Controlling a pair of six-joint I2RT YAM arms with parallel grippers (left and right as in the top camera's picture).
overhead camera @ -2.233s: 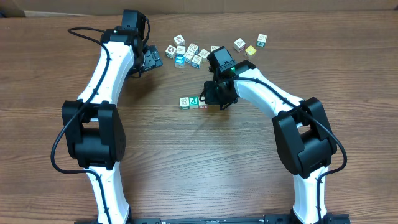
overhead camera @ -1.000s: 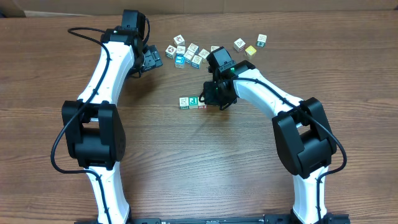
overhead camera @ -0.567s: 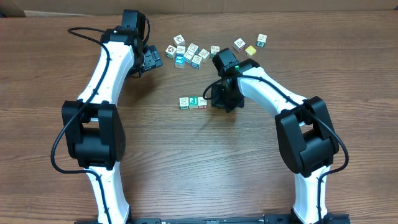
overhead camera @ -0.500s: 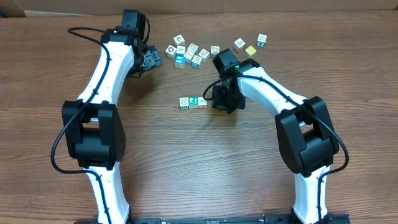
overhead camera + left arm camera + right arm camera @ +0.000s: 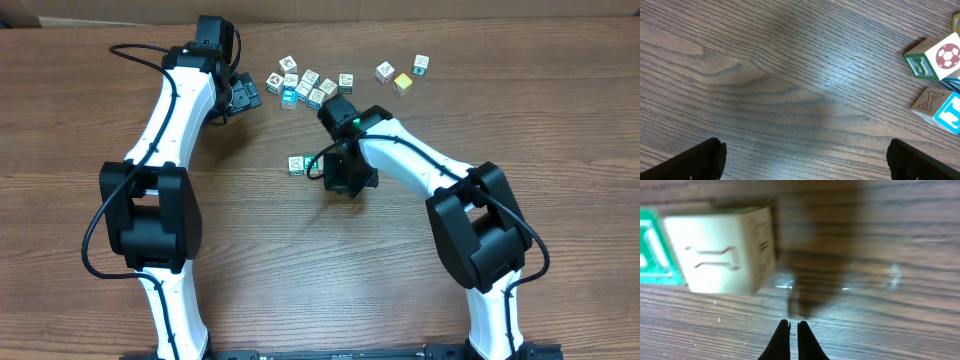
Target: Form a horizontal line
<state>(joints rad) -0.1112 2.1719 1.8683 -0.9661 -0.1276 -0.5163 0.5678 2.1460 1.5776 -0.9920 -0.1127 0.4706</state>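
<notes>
Overhead view: the horizontal line (image 5: 297, 165) lies at the centre of the frame on the surface (image 5: 300, 270). Only its left end cube and a sliver of green beside it show, because the right pincer (image 5: 343, 178) hangs over the rest. The loose clump (image 5: 305, 86) sits at upper centre, with the yellow-faced cube (image 5: 403, 82) further right; both are well apart from the line. The left pincer (image 5: 247, 95) rests at upper left, just beside the clump. Left wrist view: the fingers (image 5: 700, 160) stand wide at the lower corners and hold nothing. A ball-marked cube (image 5: 935, 57) shows at the right edge. Right wrist view: the fingers (image 5: 784, 340) are pressed together and grip nothing, with their tips near the lower right corner of a cream cube (image 5: 720, 262) and no contact visible. A green-faced cube (image 5: 650, 250) abuts that cube on its left. Assessment: the line is partly built, and its cubes sit edge to edge where visible. Its full count and straightness cannot be confirmed under the arm. What is probably left is final alignment of the end cube.
</notes>
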